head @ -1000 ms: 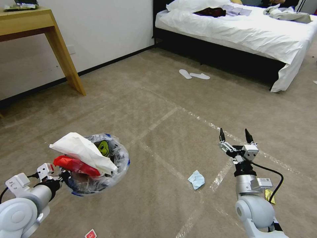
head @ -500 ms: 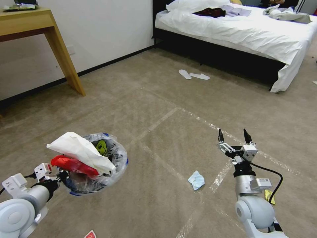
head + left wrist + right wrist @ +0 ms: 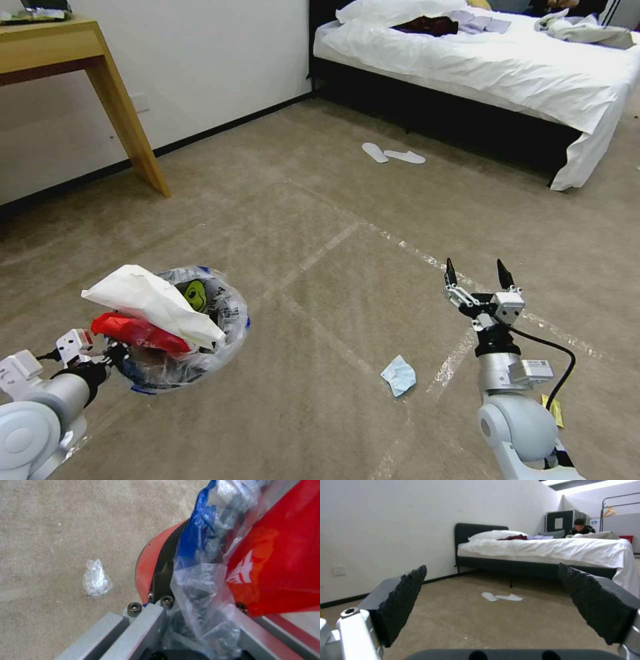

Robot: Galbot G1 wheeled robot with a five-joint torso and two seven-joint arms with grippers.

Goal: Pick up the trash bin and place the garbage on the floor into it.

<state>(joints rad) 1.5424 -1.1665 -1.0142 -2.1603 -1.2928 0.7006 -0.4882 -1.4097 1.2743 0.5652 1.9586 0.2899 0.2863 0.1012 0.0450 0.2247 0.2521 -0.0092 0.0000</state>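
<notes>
On the head view's left, the left gripper (image 3: 110, 353) stays clamped on the trash bin's (image 3: 230, 333) rim, now carried slightly farther left. The right gripper (image 3: 477, 275) hovers, fingers spread, above open carpet (image 3: 280, 200); a light-blue wad (image 3: 399, 375) lies between the arms. In the left wrist view, a clear plastic scrap (image 3: 95, 578) lies beside the bin. In the right wrist view, bare floor runs to white slippers (image 3: 501, 596) and the bed (image 3: 553, 550).
</notes>
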